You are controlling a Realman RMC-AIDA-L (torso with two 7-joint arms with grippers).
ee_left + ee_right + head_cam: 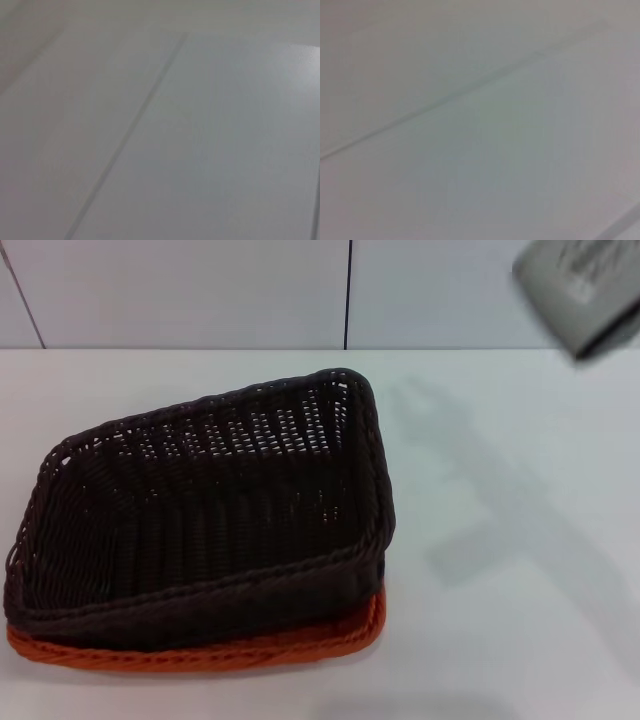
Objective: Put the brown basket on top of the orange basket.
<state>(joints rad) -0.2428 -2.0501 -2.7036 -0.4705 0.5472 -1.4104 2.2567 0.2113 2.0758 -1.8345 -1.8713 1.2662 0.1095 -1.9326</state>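
Observation:
The brown basket (200, 510) sits inside the orange basket (250, 652) on the left half of the white table. It rests askew, its far right corner raised and its near left side low. Only the orange basket's near rim and right corner show beneath it. A grey part of my right arm (580, 292) hangs high at the far right, well away from both baskets, and its gripper most likely holds something. My left gripper is not in the head view. Both wrist views show only plain pale panels with a seam.
The white table (500, 540) stretches out to the right of the baskets. A white panelled wall (200, 290) with dark vertical seams runs along the table's far edge.

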